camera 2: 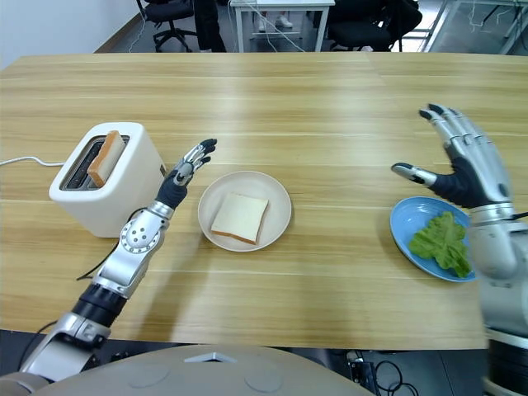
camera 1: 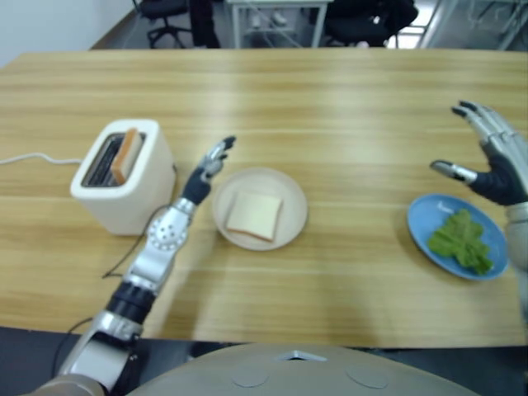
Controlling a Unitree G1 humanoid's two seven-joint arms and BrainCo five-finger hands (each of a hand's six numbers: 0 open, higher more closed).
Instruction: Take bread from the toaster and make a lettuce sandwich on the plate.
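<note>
Wood table [camera 2: 330,99]; bkgd: black office chairs [camera 2: 167,23], white desk [camera 2: 240,29], white wall [camera 2: 41,25] left.

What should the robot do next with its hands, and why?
Probably lower the right hand onto the lettuce and grasp it. One bread slice already lies on the cream plate, the lettuce is on the blue plate, and the open right hand hangs close by it. The second slice in the toaster can wait.

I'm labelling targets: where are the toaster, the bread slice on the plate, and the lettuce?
toaster [camera 1: 124,206], left eye view, front wall
bread slice [camera 1: 254,214], left eye view, top face
lettuce [camera 2: 440,241], right eye view, leaf centre
</note>
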